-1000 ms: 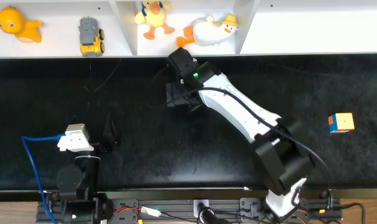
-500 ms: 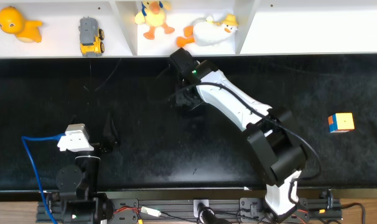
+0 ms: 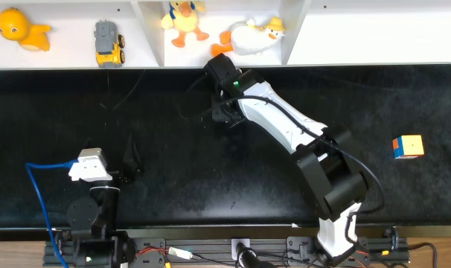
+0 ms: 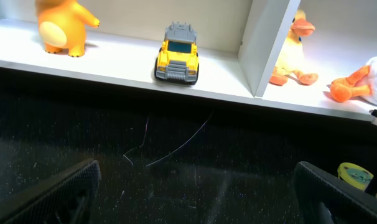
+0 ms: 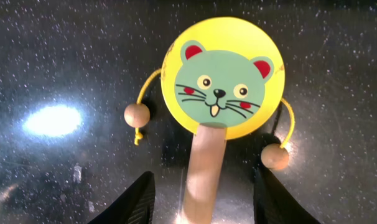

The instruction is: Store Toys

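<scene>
The right gripper [image 5: 204,190] is hovering with its fingers partly open, straddling the wooden handle [image 5: 204,155] of the rattle drum [image 5: 223,78], which is lying flat on the table [image 5: 58,56] near the far shelf [image 3: 359,45]. The handle is pointing straight into the gap. The left gripper [image 4: 198,193] is sitting wide open, well apart.

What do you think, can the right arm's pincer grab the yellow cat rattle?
Probably yes. The right pincer hangs open over the cat rattle, one finger either side of its wooden handle, with nothing in between.
</scene>
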Robot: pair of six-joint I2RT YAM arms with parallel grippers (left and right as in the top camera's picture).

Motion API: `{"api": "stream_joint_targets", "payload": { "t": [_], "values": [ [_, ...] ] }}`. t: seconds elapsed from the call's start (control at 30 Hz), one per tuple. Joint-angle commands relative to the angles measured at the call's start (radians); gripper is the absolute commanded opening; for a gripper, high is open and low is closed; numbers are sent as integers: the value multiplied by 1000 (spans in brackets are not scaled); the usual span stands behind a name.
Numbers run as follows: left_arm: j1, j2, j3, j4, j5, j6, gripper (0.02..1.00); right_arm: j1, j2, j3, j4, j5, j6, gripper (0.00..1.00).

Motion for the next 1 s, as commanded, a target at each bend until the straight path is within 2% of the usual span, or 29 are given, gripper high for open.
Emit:
{"api": "stream_joint_targets", "payload": {
  "t": [0.03,0.4,0.57,0.87,1.0],
  "values": [
    [-5,-12,-7,2,2,7,998,0,19,28,6,10,0,380],
    [-5,-12,-7,2,2,7,998,0,72,28,-14,7,1,224],
    [-5,-12,-7,2,2,7,998,0,76,28,-31,3,1,58],
    [-5,-12,-7,2,2,7,998,-1,70,35,-100,-24,2,45],
    [-5,-12,-7,2,2,7,998,-1,56,97,-222,-47,5,45]
  ]
}}
